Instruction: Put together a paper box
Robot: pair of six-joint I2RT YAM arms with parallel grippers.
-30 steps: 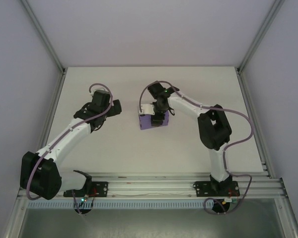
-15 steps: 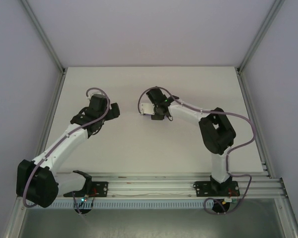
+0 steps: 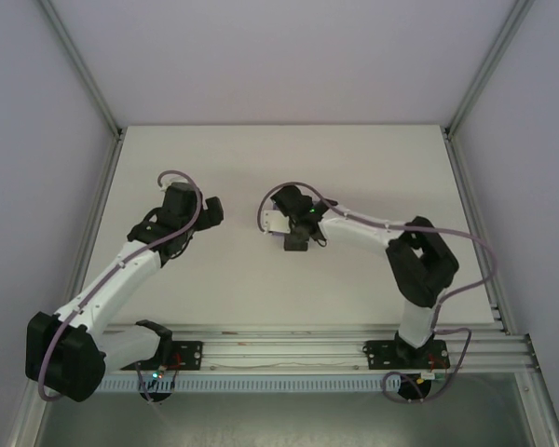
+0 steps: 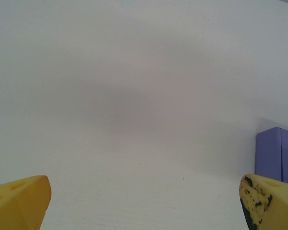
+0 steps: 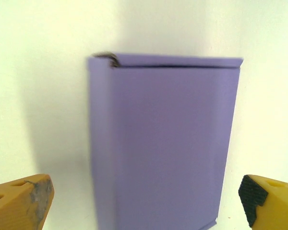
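Note:
The paper box (image 5: 165, 143) is a closed purple rectangular box lying flat on the white table (image 5: 38, 72). My right gripper (image 5: 146, 203) hovers straight over it, open, with one yellow fingertip (image 5: 26, 201) clear of the box's left side and the other level with its right edge. In the top view the right gripper (image 3: 293, 231) covers the box. My left gripper (image 4: 144, 206) is open with nothing between its fingers. In the left wrist view the box's purple edge (image 4: 278, 155) shows at the far right. In the top view the left gripper (image 3: 212, 210) stands to the left of the right one.
The white table (image 3: 354, 158) is fenced by aluminium frame posts (image 3: 84, 74) and grey walls. A metal rail (image 3: 279, 345) with the arm bases runs along the near edge.
The right gripper has opened and shifted slightly over the box, which showed around it in the top view a second ago and is now hidden under it. The left arm has drawn back slightly.

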